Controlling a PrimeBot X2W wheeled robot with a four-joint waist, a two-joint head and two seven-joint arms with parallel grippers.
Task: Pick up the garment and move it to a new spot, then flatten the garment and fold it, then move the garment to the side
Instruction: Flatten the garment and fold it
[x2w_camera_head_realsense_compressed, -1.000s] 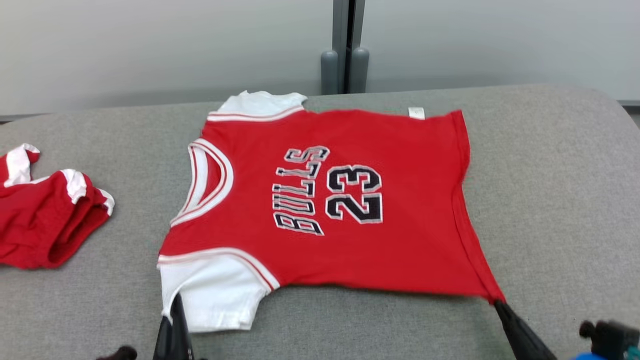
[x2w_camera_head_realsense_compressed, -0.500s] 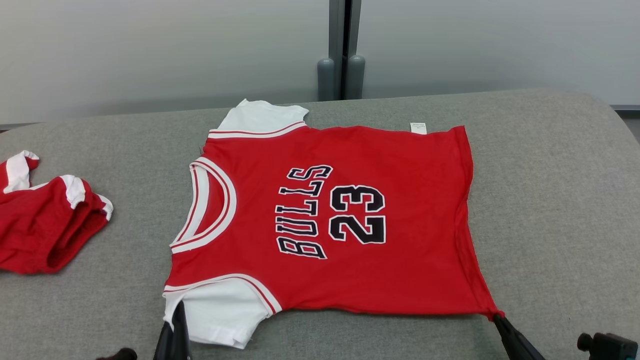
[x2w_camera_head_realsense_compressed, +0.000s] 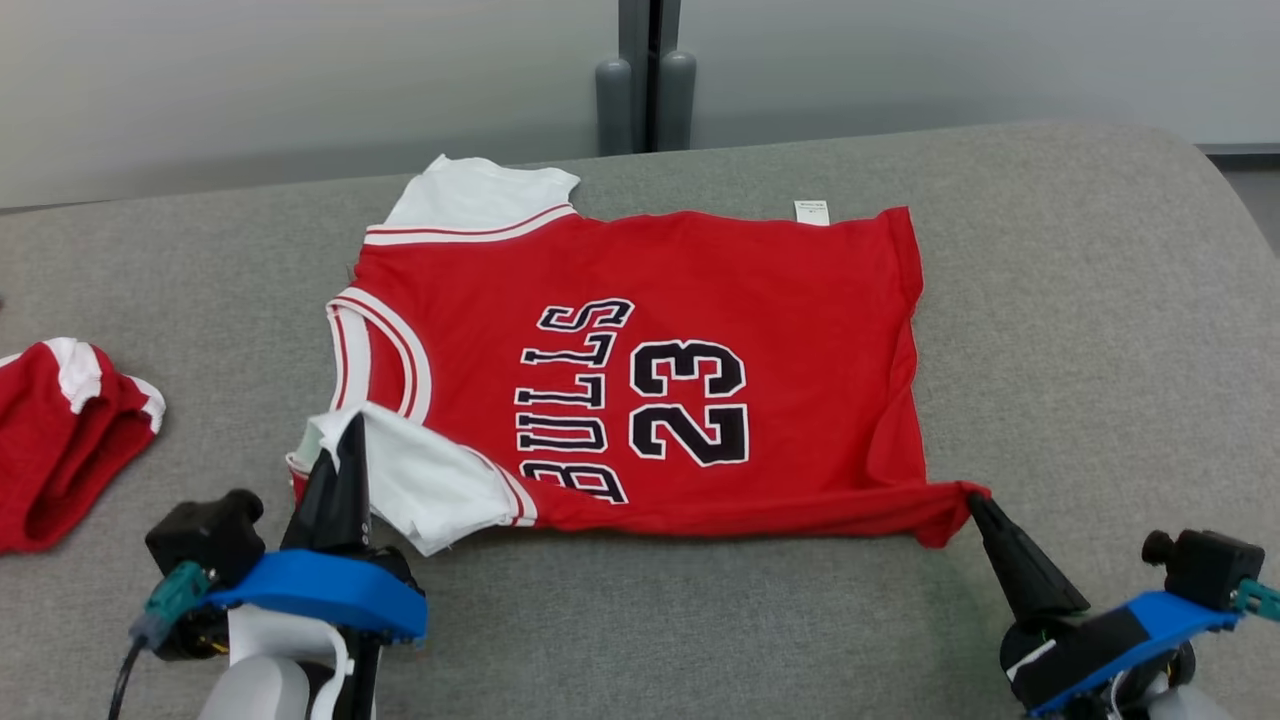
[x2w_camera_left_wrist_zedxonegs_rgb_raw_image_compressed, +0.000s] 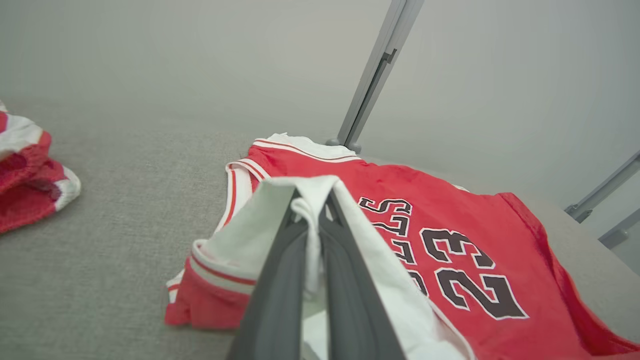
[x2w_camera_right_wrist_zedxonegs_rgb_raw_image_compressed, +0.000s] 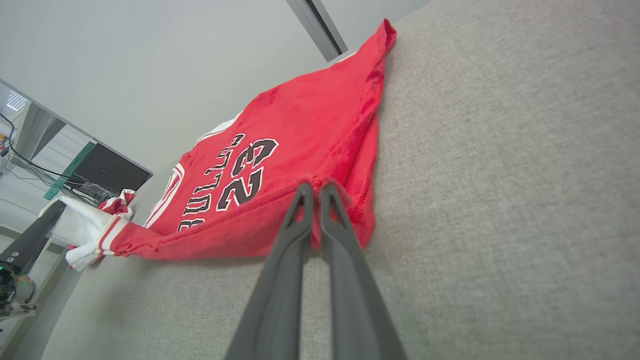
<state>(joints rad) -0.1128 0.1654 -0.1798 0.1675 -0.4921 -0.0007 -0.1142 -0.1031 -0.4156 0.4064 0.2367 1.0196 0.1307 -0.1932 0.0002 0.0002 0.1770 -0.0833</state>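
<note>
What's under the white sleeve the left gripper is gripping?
The red front of the jersey runs under the white sleeve pinched in the left gripper; the near end of the collar is covered by it.

- The jersey (x2w_camera_head_realsense_compressed: 700, 300) lay spread on the middle of the table (x2w_camera_head_realsense_compressed: 1080, 300), its neck toward the table's left edge and its hem toward the right edge.
- Its far sleeve (x2w_camera_head_realsense_compressed: 470, 195) lay near the table's far edge, with a label (x2w_camera_head_realsense_compressed: 811, 211) further right along the jersey's far side.
- The near sleeve (x2w_camera_head_realsense_compressed: 430, 480) was folded up over the jersey's near left part, pinched by the left gripper (x2w_camera_head_realsense_compressed: 350, 430).
- The right gripper (x2w_camera_head_realsense_compressed: 972, 497) pinched the jersey's near hem corner, toward the table's near right corner.
- A second garment (x2w_camera_head_realsense_compressed: 60, 450) lay bunched at the table's left edge, well apart from the jersey.
- A post (x2w_camera_head_realsense_compressed: 648, 75) stood behind the far edge.
</note>
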